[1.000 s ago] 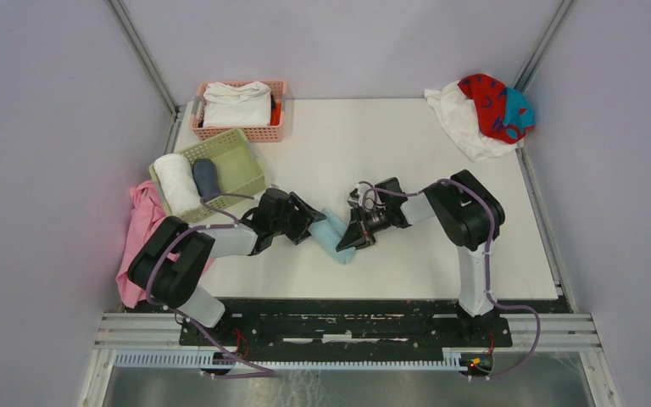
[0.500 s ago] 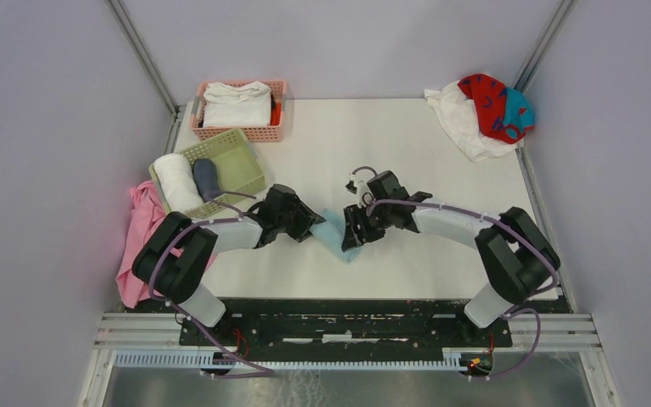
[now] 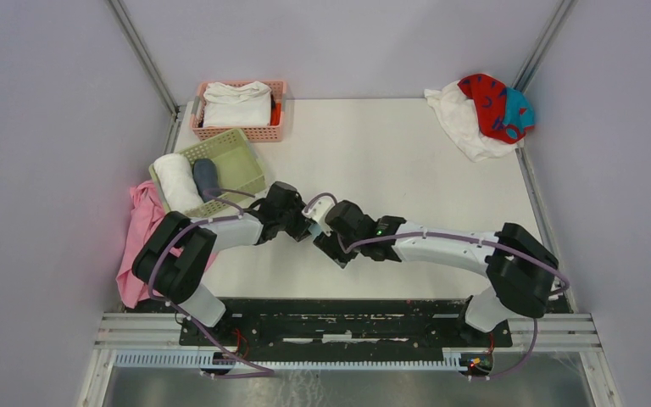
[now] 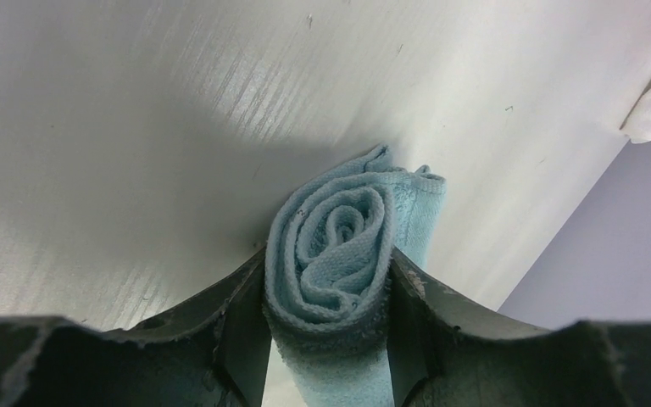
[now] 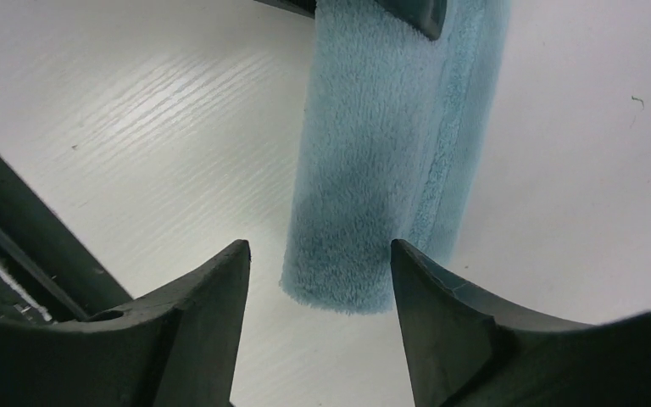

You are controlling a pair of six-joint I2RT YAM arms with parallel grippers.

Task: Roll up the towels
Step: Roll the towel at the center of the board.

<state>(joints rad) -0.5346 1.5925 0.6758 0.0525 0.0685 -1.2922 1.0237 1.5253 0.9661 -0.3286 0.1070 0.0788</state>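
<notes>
A small light blue towel (image 4: 331,254) lies rolled up on the white table (image 3: 407,170), its spiral end facing the left wrist camera. My left gripper (image 4: 326,267) is half open around this roll, one finger on each side. From the other end, my right gripper (image 5: 318,250) stands open, its fingertips either side of the roll's (image 5: 373,170) near end without touching it. From above, the left gripper (image 3: 303,224) and right gripper (image 3: 327,241) meet nose to nose and hide most of the roll. A white towel (image 3: 462,123) and a red towel with teal marks (image 3: 493,103) lie crumpled at the back right corner.
A pink basket (image 3: 258,133) with a folded white cloth stands at the back left. Beside it, a green basket (image 3: 237,157) holds a white roll (image 3: 174,182) and a dark blue-grey roll (image 3: 206,176). A plain pink cloth (image 3: 140,229) hangs over the table's left edge.
My right gripper has let go of the blue towel, opened, and it has risen a little and turned. The left gripper has closed partway around the roll.
</notes>
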